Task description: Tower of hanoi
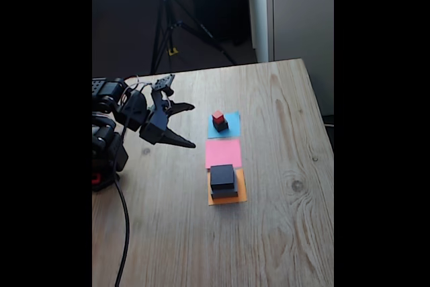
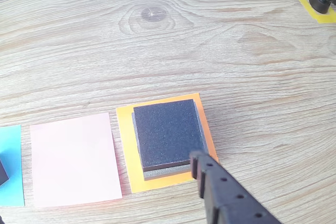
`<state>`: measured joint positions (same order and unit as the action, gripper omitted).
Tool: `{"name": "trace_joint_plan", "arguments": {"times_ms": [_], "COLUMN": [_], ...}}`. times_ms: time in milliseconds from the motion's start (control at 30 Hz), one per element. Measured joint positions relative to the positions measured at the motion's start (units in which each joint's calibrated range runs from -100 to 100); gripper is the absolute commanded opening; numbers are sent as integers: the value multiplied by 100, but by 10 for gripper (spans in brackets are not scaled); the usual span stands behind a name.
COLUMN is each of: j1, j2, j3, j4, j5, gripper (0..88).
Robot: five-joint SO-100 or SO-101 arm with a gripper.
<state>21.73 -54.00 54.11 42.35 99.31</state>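
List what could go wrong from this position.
1. The black block sits on the grey block on the orange paper; a low grab may lift both.
2. The red cube is tiny and could slip from the small dark grey block.

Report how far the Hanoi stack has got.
Done: red cube sits on the small dark grey block on the blue paper. In hand: nothing; the tool hangs open, apart. Left: black block on grey block on orange paper; pink paper bare.
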Motion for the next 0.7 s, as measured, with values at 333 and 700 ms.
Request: {"name": "trace_joint_plan", "arguments": {"times_ms": [333,700], "j1": [382,909], "j2": [-26,1043], "j3": [1356,1730], "j4": [-1906,-3531], "j5": [17,17], "gripper": [554,573]}}
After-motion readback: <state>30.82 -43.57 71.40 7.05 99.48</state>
